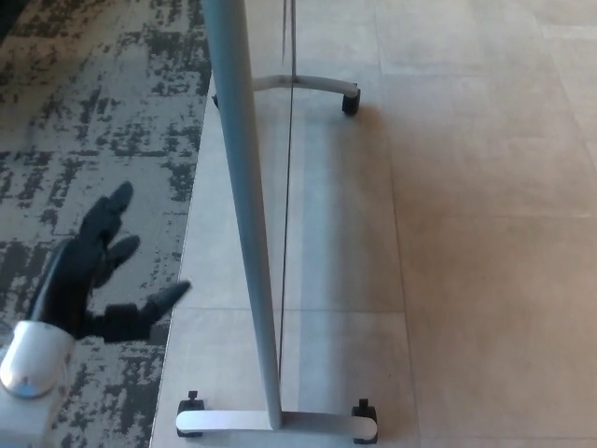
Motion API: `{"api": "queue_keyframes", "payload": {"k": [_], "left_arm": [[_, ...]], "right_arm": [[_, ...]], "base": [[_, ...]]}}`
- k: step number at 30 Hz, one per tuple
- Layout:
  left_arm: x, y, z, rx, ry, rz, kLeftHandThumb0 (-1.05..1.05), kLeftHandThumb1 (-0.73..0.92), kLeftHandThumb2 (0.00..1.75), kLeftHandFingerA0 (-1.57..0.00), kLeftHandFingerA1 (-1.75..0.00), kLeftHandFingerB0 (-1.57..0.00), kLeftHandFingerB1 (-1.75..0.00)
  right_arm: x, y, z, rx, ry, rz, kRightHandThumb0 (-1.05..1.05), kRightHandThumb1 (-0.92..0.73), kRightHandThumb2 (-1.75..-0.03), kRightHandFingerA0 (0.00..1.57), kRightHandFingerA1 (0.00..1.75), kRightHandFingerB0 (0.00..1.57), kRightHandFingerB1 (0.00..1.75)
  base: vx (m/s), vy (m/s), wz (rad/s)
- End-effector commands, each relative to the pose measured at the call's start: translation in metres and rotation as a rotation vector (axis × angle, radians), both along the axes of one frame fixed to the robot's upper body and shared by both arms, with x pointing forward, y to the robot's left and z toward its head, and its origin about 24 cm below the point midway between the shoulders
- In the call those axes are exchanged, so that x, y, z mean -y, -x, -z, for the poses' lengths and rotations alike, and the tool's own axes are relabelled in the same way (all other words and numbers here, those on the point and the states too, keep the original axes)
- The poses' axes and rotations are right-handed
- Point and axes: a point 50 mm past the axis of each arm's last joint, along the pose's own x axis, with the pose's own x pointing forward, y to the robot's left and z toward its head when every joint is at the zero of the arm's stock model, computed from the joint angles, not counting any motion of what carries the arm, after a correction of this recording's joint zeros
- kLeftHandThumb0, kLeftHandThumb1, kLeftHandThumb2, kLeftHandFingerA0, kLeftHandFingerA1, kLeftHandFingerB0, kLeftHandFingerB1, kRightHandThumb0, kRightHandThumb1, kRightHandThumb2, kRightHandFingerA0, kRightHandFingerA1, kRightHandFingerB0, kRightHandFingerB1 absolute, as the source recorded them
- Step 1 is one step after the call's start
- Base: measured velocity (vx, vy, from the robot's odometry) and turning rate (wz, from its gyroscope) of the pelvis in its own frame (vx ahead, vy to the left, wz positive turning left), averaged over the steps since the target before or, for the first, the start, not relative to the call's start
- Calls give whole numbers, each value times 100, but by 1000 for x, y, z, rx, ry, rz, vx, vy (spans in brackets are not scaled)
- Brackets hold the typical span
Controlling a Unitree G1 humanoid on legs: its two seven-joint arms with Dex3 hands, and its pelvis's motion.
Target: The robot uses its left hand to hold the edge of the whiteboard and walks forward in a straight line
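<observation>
While our left hand (pixel 91 275) hovered empty, fingers spread, over the carpet (pixel 93 112) left of the whiteboard (pixel 250 233), its near edge stood ungrasped above the wheeled base (pixel 280 425); gripping and walking were, we judged, both left to do.

An office-like interior is seen: mottled grey carpet (pixel 93 140) is laid toward nine o'clock, beige tiles (pixel 485 233) toward three, and a whiteboard (pixel 244 187) on casters (pixel 351 99) is stood between.
</observation>
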Motion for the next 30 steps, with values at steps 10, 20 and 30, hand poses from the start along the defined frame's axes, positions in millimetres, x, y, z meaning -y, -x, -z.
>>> {"api": "queue_keyframes", "payload": {"k": [10,20,30], "left_arm": [[62,-14,0,-52,92,52,-93,61,100,0,-22,0,0],[92,-9,-1,-84,174,164,-91,58,99,0,-20,0,0],[73,-23,-6,-60,13,59,-100,63,100,0,-24,0,0]], "right_arm": [[7,-14,-9,62,22,2,-51,-46,-53,37,55,48,35],[9,-17,-13,60,34,11,-44,-47,-55,38,55,47,36],[7,-16,-12,48,58,-1,-46,-46,-55,40,56,51,37]], "base": [[0,0,0],[0,0,0],[0,0,0]]}}
